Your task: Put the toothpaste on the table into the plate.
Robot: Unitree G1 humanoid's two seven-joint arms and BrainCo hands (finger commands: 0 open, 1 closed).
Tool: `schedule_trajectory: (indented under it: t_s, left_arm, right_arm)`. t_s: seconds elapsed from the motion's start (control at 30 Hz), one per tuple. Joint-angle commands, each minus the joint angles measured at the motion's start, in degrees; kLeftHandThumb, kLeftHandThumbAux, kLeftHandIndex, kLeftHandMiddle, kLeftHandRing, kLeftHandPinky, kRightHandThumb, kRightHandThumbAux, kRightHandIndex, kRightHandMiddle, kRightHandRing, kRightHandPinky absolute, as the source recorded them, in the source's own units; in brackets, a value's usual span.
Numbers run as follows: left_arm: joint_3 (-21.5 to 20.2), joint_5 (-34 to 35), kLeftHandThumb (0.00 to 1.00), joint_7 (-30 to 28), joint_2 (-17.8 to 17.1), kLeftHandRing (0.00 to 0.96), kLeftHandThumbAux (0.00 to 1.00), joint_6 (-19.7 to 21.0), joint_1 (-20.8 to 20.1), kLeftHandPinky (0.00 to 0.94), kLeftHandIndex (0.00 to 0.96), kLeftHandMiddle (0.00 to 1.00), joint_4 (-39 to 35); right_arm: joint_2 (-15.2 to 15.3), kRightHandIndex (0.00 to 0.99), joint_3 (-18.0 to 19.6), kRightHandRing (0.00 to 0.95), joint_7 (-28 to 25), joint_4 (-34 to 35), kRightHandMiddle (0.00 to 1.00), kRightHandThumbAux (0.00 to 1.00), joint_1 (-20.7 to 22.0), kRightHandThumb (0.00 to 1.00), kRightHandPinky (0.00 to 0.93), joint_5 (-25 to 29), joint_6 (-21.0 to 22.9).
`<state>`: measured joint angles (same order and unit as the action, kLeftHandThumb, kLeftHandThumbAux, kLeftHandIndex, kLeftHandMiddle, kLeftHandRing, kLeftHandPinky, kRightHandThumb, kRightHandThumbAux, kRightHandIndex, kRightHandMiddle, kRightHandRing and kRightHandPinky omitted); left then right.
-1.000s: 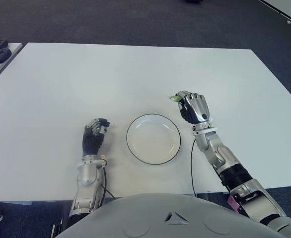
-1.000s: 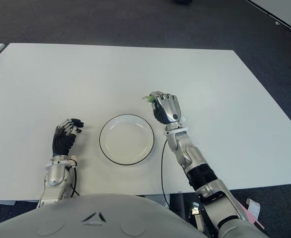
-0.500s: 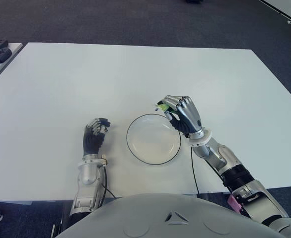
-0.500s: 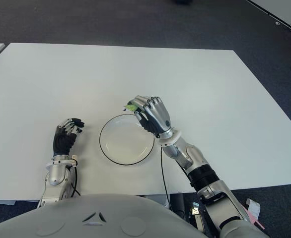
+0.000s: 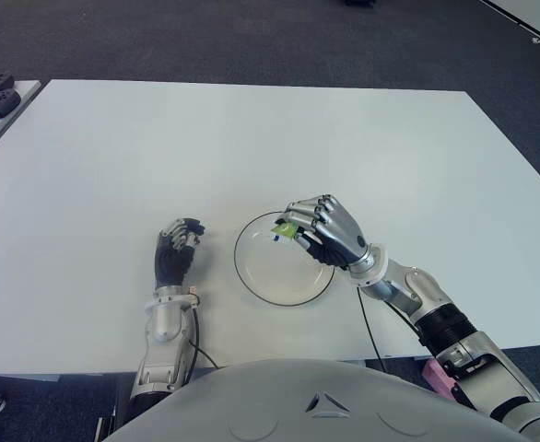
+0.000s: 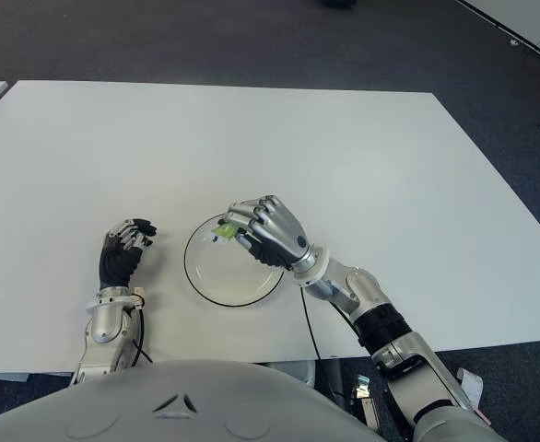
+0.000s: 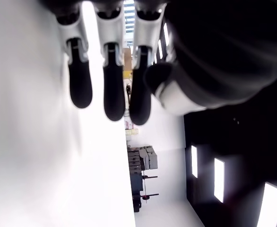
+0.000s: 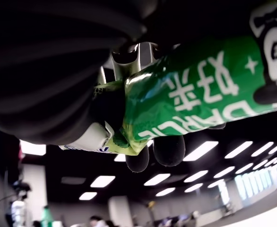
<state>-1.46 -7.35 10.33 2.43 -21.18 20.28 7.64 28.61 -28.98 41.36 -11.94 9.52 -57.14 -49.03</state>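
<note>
- The robot's right hand (image 5: 330, 230) has its fingers wrapped around a small green toothpaste tube with white lettering (image 5: 286, 231), and it's holding it up over the round white plate with a thin dark rim (image 5: 252, 276).
- The tube's tip pokes out past the fingers over the plate's far part; can't tell if it's touching the dish or just above it.
- In the right wrist view, the green tube (image 8: 190, 94) is pressed against the palm with the dark fingertips (image 8: 168, 150) curled past it, so it's a solid grip.
- The left hand (image 5: 175, 253) shows just left of the plate on the big white table (image 5: 159, 138), fingers loosely curled and holding nothing.
- The left wrist view shows the same thing: dark fingertips (image 7: 79, 85) hanging relaxed near the table surface.
</note>
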Motion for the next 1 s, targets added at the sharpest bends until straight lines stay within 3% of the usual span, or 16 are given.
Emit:
schedule_trajectory:
  t_s: [0.03,0.2,0.43,0.5,0.57,0.6,0.63,0.7,0.8,0.87,1.0]
  left_arm:
    - [-0.18,-0.15,0.721,0.68,0.26,0.450,0.721,1.12,-0.12,0.446,0.428,0.472,1.73]
    - [-0.13,-0.20,0.722,0.84,0.51,0.446,0.721,1.42,-0.01,0.440,0.428,0.470,1.46]
    - [-0.15,-0.20,0.722,0.81,0.69,0.440,0.721,1.75,0.17,0.437,0.428,0.465,1.21]
    - [-0.15,-0.20,0.723,0.83,0.73,0.440,0.721,1.75,0.21,0.438,0.428,0.466,1.22]
    - [-0.14,-0.23,0.723,0.88,0.78,0.442,0.721,1.74,0.21,0.440,0.428,0.466,1.25]
    - [-0.15,-0.24,0.723,0.90,0.79,0.442,0.721,1.75,0.21,0.441,0.428,0.466,1.27]
    - [-0.16,-0.25,0.723,0.92,0.80,0.442,0.721,1.76,0.20,0.440,0.428,0.466,1.28]
    - [-0.16,-0.26,0.723,0.93,0.81,0.442,0.721,1.78,0.20,0.439,0.428,0.466,1.28]
    - [-0.17,-0.41,0.723,1.05,0.84,0.441,0.721,1.84,0.18,0.438,0.428,0.466,1.30]
    - [-0.15,-0.62,0.723,1.15,0.80,0.441,0.721,1.86,0.19,0.437,0.428,0.467,1.29]
    - [-0.05,-0.65,0.723,1.20,0.75,0.443,0.721,1.88,0.22,0.439,0.429,0.470,1.23]
  right_arm:
    - [0.43,0.398,-0.78,0.868,-2.75,0.90,0.551,0.679,0.97,0.851,0.877,-1.14,-0.83]
    - [1.44,0.399,-2.05,0.873,-12.46,2.58,0.552,0.679,-0.58,0.851,0.876,0.55,0.70]
    - [1.48,0.401,-2.86,0.861,-20.97,2.68,0.550,0.679,-2.03,0.850,0.851,1.37,2.95]
    - [1.86,0.409,-2.96,0.796,-25.42,3.45,0.554,0.677,-1.79,0.849,0.772,3.14,3.49]
    - [2.06,0.436,-2.80,0.565,-29.05,4.27,0.477,0.682,-1.76,0.840,0.580,4.63,4.08]
    - [2.28,0.440,-2.75,0.533,-32.03,4.89,0.466,0.683,-1.88,0.838,0.553,5.83,4.99]
    - [2.37,0.308,-2.64,0.384,-34.06,5.33,0.339,0.642,-2.04,0.698,0.421,6.65,5.61]
    - [2.43,0.166,-2.39,0.225,-36.80,6.07,0.204,0.602,-2.32,0.542,0.280,7.81,6.39]
    - [2.06,0.094,-2.10,0.137,-38.82,6.38,0.127,0.573,-2.38,0.476,0.186,7.00,8.29]
    - [2.24,0.038,-1.83,0.056,-37.78,7.13,0.051,0.504,-2.14,0.444,0.076,3.12,10.07]
    - [3.09,0.010,-1.18,0.014,-36.35,8.72,0.013,0.423,-2.58,0.413,0.019,0.14,11.32]
